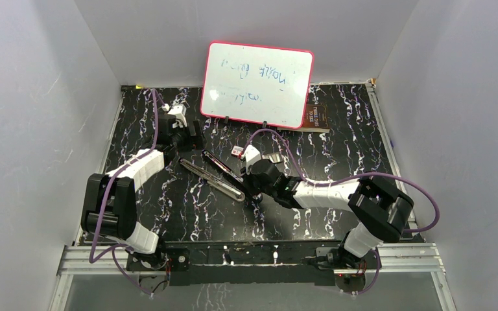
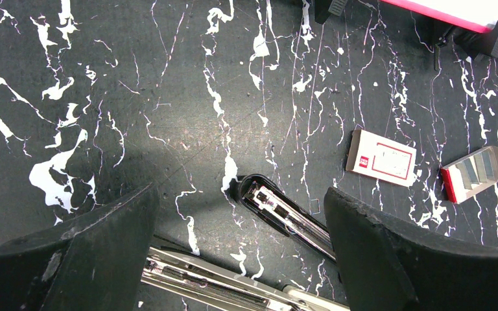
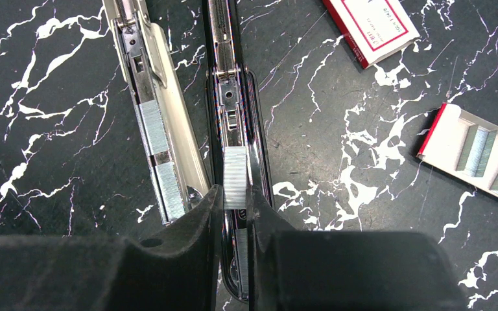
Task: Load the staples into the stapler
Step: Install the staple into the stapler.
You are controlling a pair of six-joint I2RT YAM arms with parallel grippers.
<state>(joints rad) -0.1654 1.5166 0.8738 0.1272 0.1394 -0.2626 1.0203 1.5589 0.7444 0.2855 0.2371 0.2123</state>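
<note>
Top external: two staplers lie open mid-table, with the left gripper [image 1: 191, 135] by their far-left ends and the right gripper [image 1: 249, 181] at their right ends.

Left wrist: fingers spread wide, holding nothing.

Right wrist: fingers nearly together pinch a strip of staples [image 3: 235, 186] over the black stapler, seemingly not yet released. The pale stapler already carries staples. Closing the stapler remains.

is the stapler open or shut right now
Open. Two separate staplers lie open side by side, insides facing up, and staples show in the silver one.
</note>
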